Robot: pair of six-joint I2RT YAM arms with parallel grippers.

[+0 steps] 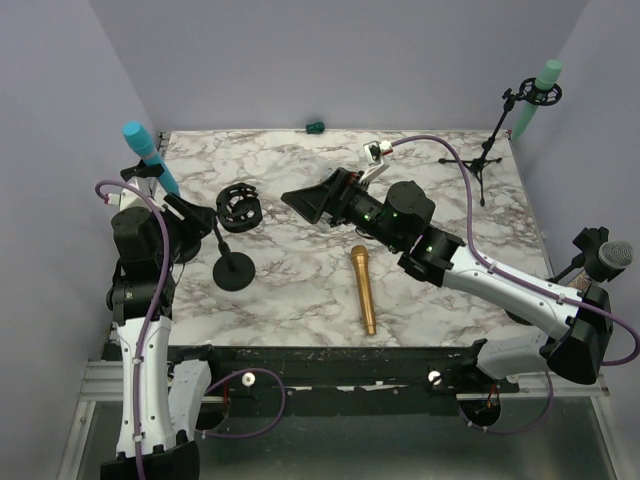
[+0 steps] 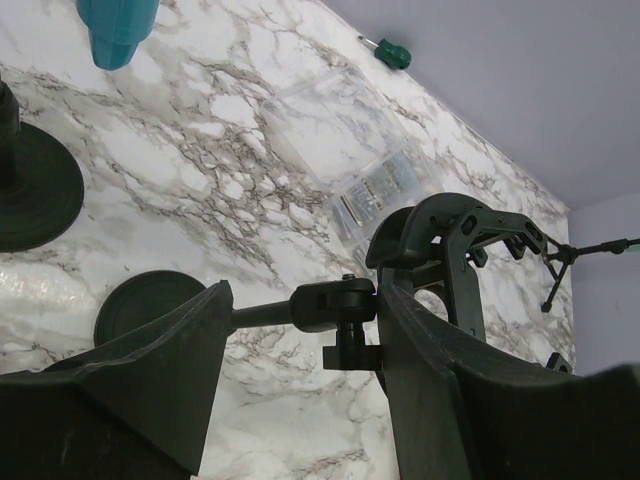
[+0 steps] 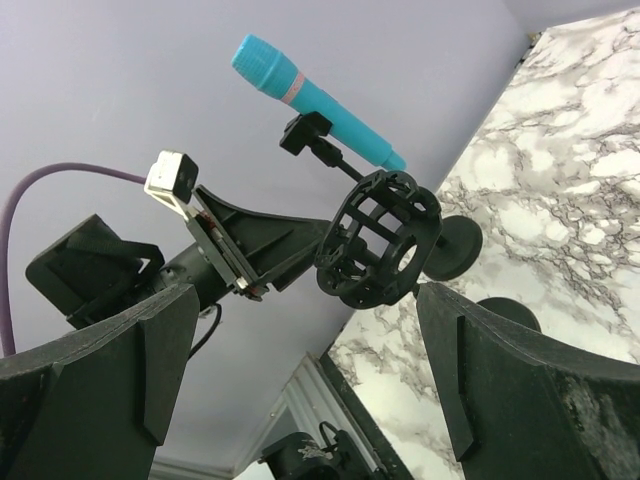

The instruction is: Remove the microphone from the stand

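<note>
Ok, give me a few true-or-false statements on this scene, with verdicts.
1. The gold microphone lies flat on the table. True.
2. The shock mount holds a microphone. False: it is empty.
3. The right gripper is shut on the microphone. False: it is open and holds nothing.
4. A teal microphone sits clipped up at the left edge. True.
5. The left gripper straddles the joint of the stand. True.

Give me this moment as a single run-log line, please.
left gripper: astride stand joint, grip unclear | right gripper: open, facing empty shock mount | gold microphone: lying on table
</note>
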